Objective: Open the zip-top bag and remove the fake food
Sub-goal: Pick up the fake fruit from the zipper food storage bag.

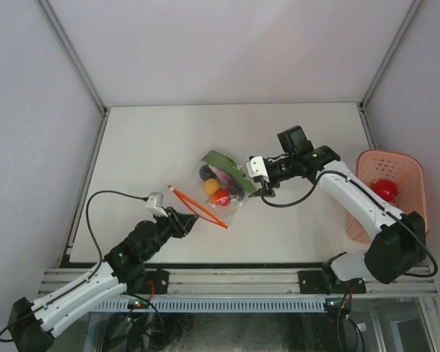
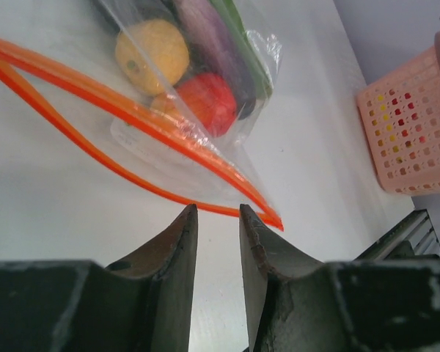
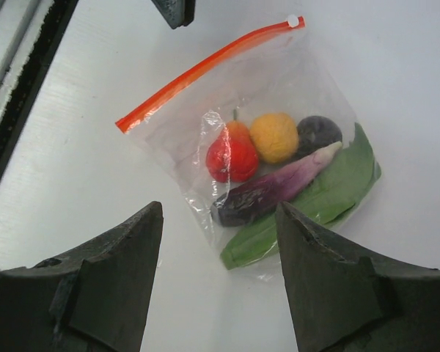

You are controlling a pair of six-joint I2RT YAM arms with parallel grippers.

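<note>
The clear zip-top bag point(image 1: 221, 183) lies mid-table with its orange zip strip point(image 1: 198, 207) toward my left arm. Through the plastic the fake food shows: a red piece point(image 3: 232, 158), a yellow one point(image 3: 273, 137), a dark round one point(image 3: 319, 132), a purple eggplant point(image 3: 279, 189) and a long green piece point(image 3: 315, 202). The two zip lips point(image 2: 154, 121) stand parted in the left wrist view. My left gripper point(image 2: 216, 213) sits at the lower lip, jaws narrowly apart with nothing between them. My right gripper point(image 3: 220, 209) hovers partly open over the bag's closed end.
A pink perforated basket point(image 1: 392, 163) stands at the table's right edge with a red ball point(image 1: 385, 189) in it; it also shows at the right of the left wrist view as the basket point(image 2: 411, 132). Metal frame rails run along the near edge.
</note>
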